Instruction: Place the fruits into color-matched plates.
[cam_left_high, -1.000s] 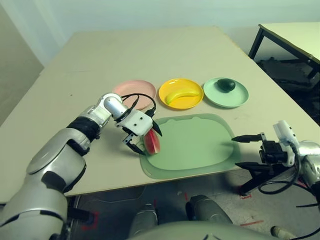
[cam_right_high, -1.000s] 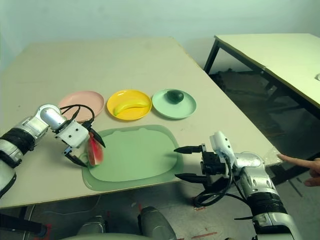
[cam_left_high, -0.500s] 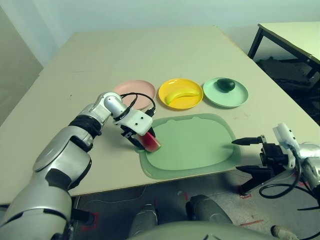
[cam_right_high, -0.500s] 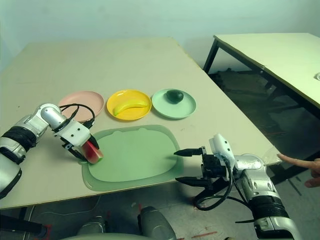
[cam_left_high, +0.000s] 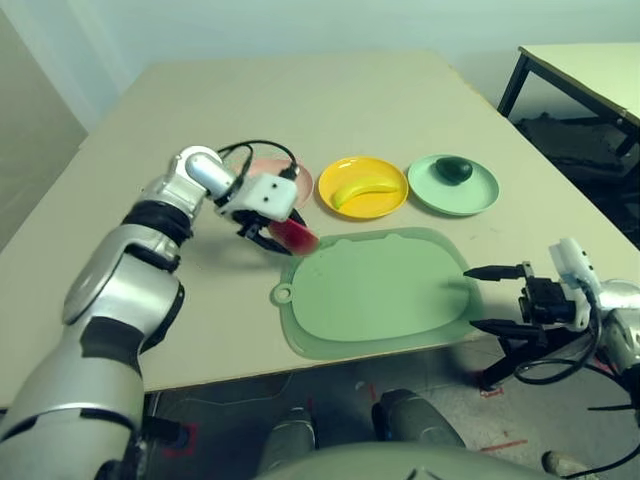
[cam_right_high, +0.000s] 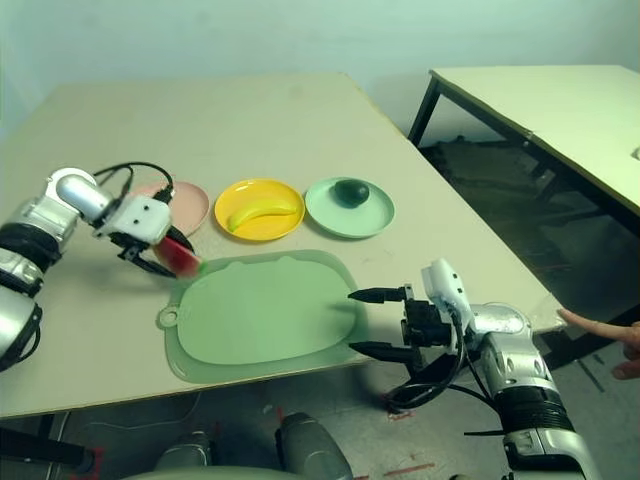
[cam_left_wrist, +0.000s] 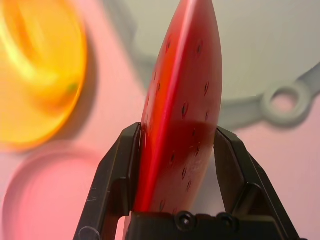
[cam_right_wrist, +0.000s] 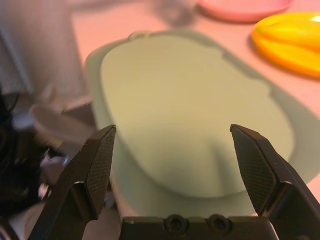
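Watermelon: red, dark seed specks. Banana: yellow, on yellow plate. Avocado: dark green, on mint green plate. Plate at left: pale pink. Mat: muted green. Counter: plain beige. Arms: silver with black bands. Tape marks on floor: red.

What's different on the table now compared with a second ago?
The left end effector has closed on the watermelon wedge and carried it off the green mat's left part, away from the robot toward the pink plate. The banana, avocado and right end effector stayed put.
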